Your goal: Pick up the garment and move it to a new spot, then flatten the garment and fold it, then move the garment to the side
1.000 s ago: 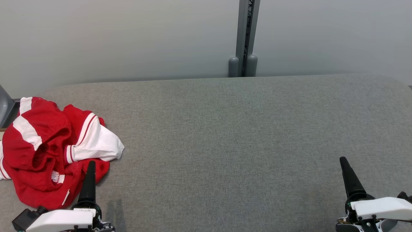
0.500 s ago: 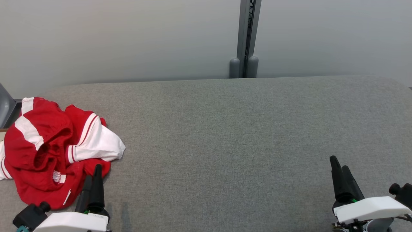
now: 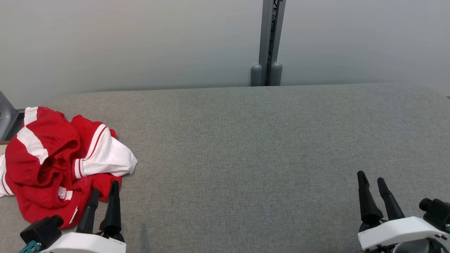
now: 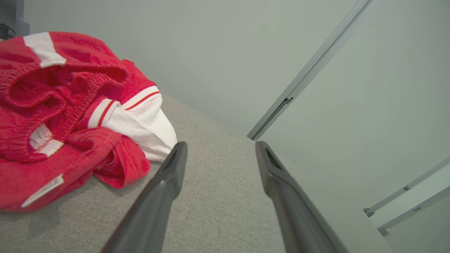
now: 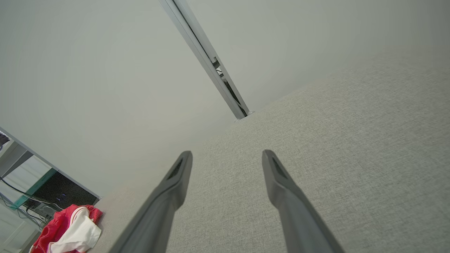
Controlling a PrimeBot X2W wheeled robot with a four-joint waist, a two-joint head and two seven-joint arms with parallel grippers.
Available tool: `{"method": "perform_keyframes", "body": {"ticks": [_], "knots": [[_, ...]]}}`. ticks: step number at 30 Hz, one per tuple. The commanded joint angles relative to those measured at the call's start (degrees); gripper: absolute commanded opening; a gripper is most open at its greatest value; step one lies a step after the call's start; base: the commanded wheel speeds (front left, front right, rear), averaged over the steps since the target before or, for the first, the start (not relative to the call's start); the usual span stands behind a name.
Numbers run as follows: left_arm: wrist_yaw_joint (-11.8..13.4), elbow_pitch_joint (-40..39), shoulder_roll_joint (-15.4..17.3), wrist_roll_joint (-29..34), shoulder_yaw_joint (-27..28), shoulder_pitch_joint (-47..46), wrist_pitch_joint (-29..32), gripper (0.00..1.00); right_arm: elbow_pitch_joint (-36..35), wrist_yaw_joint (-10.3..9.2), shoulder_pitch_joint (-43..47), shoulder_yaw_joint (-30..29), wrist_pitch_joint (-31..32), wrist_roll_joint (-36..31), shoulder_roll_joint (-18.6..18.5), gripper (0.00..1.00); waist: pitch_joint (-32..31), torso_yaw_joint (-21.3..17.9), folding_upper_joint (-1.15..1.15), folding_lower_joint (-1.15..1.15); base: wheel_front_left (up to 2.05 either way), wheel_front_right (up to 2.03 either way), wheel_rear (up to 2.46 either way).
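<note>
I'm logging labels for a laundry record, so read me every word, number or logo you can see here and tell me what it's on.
The white sewn-in tag on the crumpled red and white garment: any print is too small and blurred to read.
The grey fabric-covered table: no text.
The pale wall and the grey metal post: no text.
Nothing here can be quoted.

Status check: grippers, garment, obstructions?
Left gripper open, empty, beside garment. Right gripper open, empty. Garment crumpled, left end of table. Nothing in the way.
</note>
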Motion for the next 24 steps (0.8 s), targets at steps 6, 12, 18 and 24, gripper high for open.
{"method": "perform_keyframes", "body": {"ticks": [6,12,18,24], "knots": [[0.51,-1.76,1.45,5.72,-0.69,0.64,-1.55,1.00,-1.14,0.20,0.23,-0.51,-1.64,-6.63,-0.57,1.00,0.00,-0.16,0.00,0.00,0.00,0.00,0.00],[0.82,-2.10,2.00,8.86,-0.82,1.37,-2.32,1.00,-1.43,0.20,0.59,-0.88,-2.50,-10.58,-0.62,1.00,-0.06,-0.33,0.00,0.00,0.00,0.00,0.00],[0.86,-2.20,2.58,12.53,-1.01,1.72,-3.27,1.00,-1.62,0.21,1.19,-0.86,-3.42,-14.86,-0.67,1.00,-0.17,-0.39,0.00,0.00,0.00,0.00,0.00],[0.73,-2.31,2.98,16.02,-1.40,2.05,-4.19,1.00,-1.78,0.22,1.60,-0.64,-4.30,-18.88,-0.73,1.00,-0.23,-0.37,0.00,0.00,0.00,0.00,0.00]]}}
